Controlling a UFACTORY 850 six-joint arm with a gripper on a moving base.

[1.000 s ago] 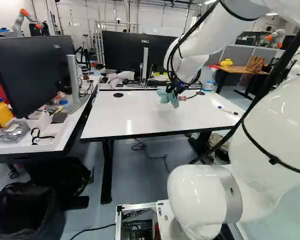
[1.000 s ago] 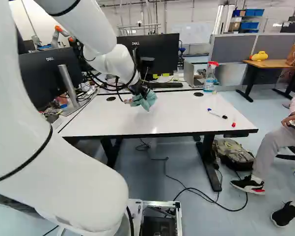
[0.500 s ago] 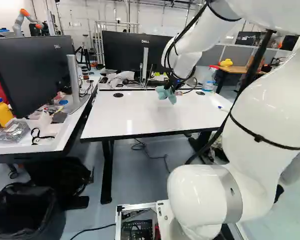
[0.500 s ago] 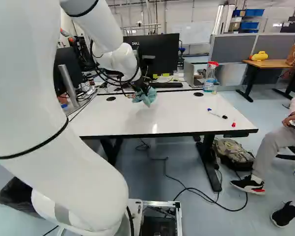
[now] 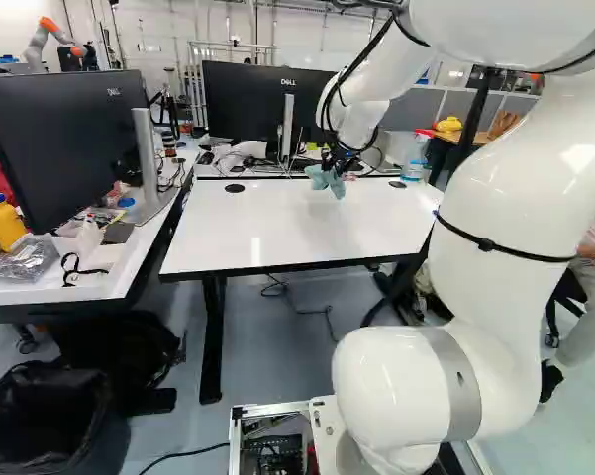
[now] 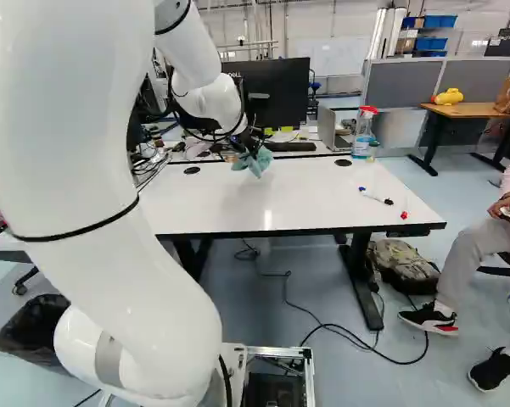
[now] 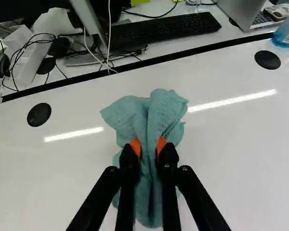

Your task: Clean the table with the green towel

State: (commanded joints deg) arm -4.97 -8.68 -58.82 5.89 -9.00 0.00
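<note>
Green towel (image 7: 158, 113) in one tool (image 6: 250, 145), one white table (image 6: 322, 199), two black discs (image 7: 267, 59)

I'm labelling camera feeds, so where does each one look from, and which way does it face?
Left base view: behind the arm, to its left, facing ahead over the white table; the arm stands at right.
Right base view: behind, to its right, facing likewise; the arm stands at left.
Wrist view: looking along the fingers, which pinch the green towel.
Both base views share table, towel and arm.

Bright, glare streaks on tabletop (image 7: 240, 144)
</note>
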